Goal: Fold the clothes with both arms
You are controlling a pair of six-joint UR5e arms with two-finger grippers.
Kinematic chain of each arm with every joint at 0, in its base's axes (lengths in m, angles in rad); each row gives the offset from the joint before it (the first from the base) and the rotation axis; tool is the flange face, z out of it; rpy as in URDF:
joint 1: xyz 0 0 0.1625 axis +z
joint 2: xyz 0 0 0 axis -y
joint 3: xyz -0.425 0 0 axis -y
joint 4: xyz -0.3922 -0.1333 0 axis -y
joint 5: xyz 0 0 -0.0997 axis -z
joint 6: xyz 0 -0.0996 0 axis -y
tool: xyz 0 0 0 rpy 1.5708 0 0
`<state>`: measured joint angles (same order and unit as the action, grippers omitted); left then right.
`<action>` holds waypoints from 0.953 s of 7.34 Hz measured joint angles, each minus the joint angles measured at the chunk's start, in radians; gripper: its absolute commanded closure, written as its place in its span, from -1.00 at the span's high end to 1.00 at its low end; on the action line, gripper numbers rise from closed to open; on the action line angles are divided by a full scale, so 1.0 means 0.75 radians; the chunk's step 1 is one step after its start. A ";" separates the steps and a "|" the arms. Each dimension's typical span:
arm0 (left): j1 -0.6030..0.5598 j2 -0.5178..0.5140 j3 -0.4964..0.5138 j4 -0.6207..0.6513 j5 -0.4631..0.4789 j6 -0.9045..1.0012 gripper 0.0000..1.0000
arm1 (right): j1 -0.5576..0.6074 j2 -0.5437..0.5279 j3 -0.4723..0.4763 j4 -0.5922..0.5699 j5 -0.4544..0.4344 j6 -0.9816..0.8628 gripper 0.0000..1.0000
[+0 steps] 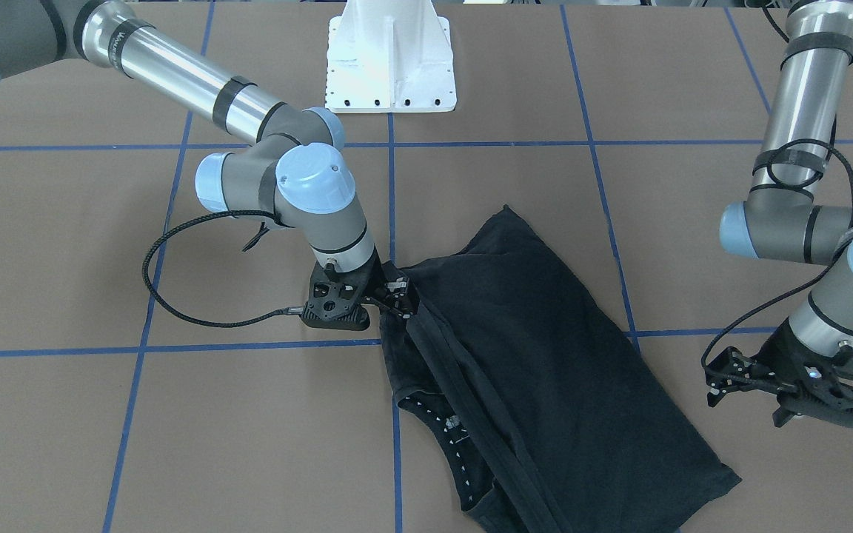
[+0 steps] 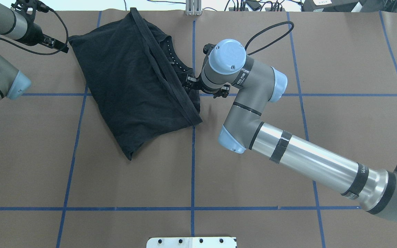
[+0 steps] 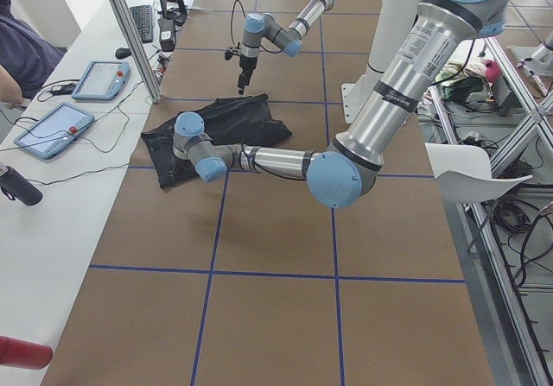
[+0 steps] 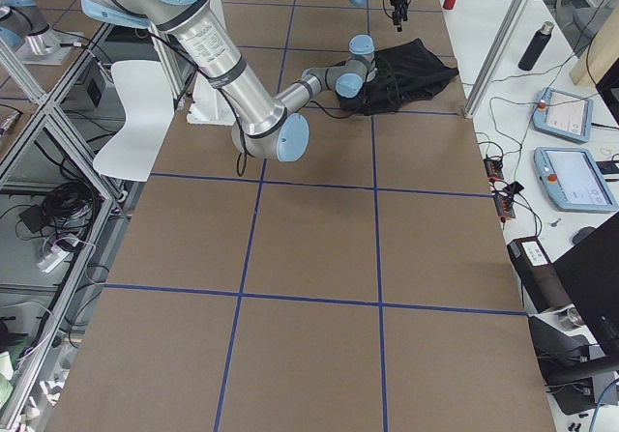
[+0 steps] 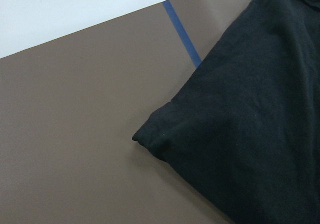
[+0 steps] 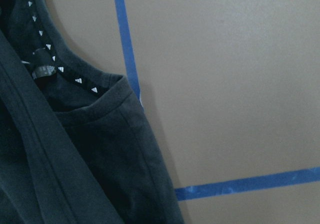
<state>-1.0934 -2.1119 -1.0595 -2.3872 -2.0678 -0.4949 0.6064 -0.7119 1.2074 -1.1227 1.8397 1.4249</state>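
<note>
Pedestal (image 1: 391,59) well apart from T-shirt (image 1: 545,355); right end effector (image 1: 399,297) at its edge.

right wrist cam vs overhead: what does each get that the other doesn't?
Right wrist only: the collar close up, with its white triangle print and a small grey label.
Overhead only: the T-shirt in full outline, the right gripper at its collar-side edge, and the left gripper beside its far-left corner.
Both: black fabric on the brown table, crossed by blue tape lines.
</note>
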 measured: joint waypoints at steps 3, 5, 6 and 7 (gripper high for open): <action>0.001 0.001 -0.001 -0.001 0.000 -0.012 1.00 | -0.052 0.002 -0.004 0.005 -0.064 0.058 -0.10; 0.002 0.001 -0.001 -0.001 0.000 -0.012 1.00 | -0.055 0.009 -0.004 0.005 -0.070 0.061 -0.14; 0.002 0.001 -0.001 -0.001 0.000 -0.011 1.00 | -0.055 0.011 -0.004 0.005 -0.070 0.061 -0.15; 0.002 0.001 -0.001 -0.001 0.000 -0.011 1.00 | -0.055 0.011 -0.005 0.005 -0.070 0.060 -0.13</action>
<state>-1.0922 -2.1108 -1.0600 -2.3882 -2.0678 -0.5032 0.5649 -0.7038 1.2037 -1.1188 1.7871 1.4697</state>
